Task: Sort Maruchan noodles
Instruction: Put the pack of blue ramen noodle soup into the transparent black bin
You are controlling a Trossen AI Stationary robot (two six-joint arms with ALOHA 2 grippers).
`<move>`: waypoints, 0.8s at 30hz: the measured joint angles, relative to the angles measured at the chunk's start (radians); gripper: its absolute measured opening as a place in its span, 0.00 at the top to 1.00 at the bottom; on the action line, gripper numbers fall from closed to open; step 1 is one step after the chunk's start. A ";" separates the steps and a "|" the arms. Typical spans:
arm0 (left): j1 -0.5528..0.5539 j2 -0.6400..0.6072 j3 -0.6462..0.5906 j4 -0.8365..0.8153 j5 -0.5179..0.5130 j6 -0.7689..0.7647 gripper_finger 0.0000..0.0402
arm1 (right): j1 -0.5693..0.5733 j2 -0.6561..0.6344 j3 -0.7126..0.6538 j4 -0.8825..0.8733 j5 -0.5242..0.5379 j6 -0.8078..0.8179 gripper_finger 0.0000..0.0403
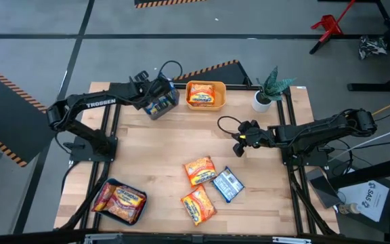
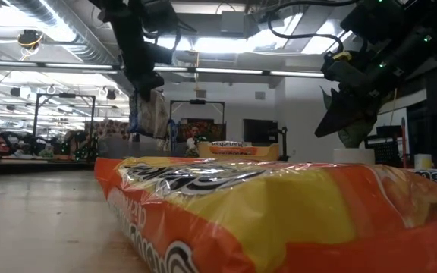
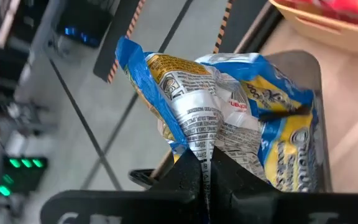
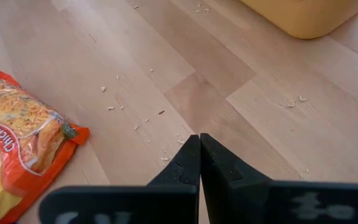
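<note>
A blue noodle packet [image 3: 229, 118] hangs pinched in the left gripper's [image 3: 205, 171] closed jaws above the grey bin [image 1: 171, 104]. The right gripper [image 4: 199, 155] hovers with jaws closed, empty, over the table [image 4: 241, 99].

High overhead; low tabletop-level; wrists close; all share table [image 1: 154, 156].

Even overhead light, glaring ceiling strips, blurred foreground packet [image 2: 279, 216]
</note>
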 joint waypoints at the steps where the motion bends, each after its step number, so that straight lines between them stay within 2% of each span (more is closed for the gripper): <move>1: -0.003 0.000 0.000 0.001 0.000 0.041 1.00 | 0.000 0.000 0.000 0.000 0.000 0.000 1.00; 6: -0.004 0.000 0.000 0.001 0.010 0.203 1.00 | 0.000 0.000 0.000 0.000 0.000 0.000 1.00; 17: 0.007 0.000 0.000 0.066 0.144 0.530 1.00 | 0.000 0.000 0.000 -0.002 -0.018 0.000 1.00; 24: 0.039 -0.001 0.000 0.062 0.175 0.702 1.00 | 0.001 0.000 0.000 -0.002 -0.044 0.000 1.00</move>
